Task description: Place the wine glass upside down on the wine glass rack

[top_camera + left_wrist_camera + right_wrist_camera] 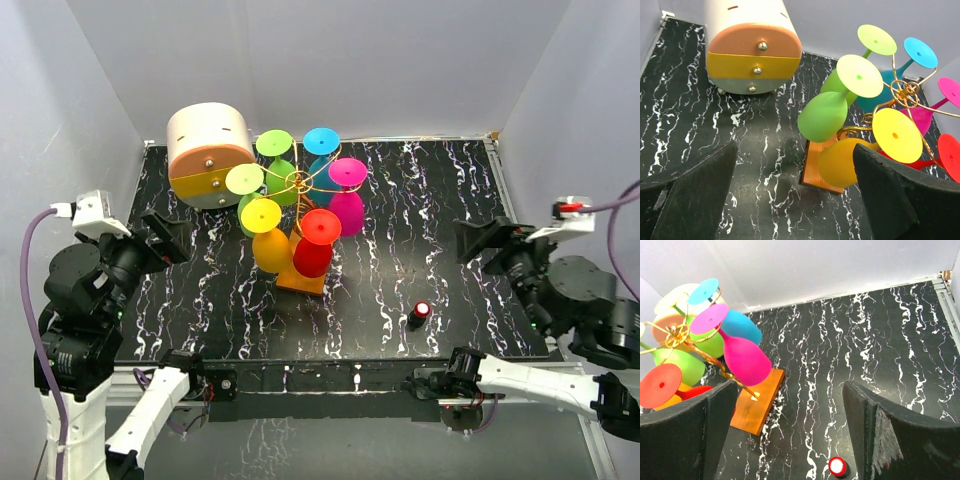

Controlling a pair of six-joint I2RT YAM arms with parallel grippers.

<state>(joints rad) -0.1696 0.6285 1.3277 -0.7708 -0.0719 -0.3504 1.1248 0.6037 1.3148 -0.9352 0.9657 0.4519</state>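
The wine glass rack [297, 181], gold wire on an orange base [301, 281], stands left of the table's middle. Several coloured wine glasses hang upside down on its arms, among them a red one [316, 240], a magenta one [347, 203] and a yellow one [268, 238]. No glass lies loose on the table. My left gripper [170, 238] hovers open and empty to the rack's left; its wrist view shows the yellow glass [845, 162] ahead. My right gripper [487, 243] is open and empty at the right, well away from the rack [677, 335].
A cream-and-orange drum-shaped box [208, 153] with drawer knobs stands at the back left, close to the rack. A small black cylinder with a red-and-white top [420, 314] stands on the black marbled table [420, 200] near the front right. Grey walls enclose the table.
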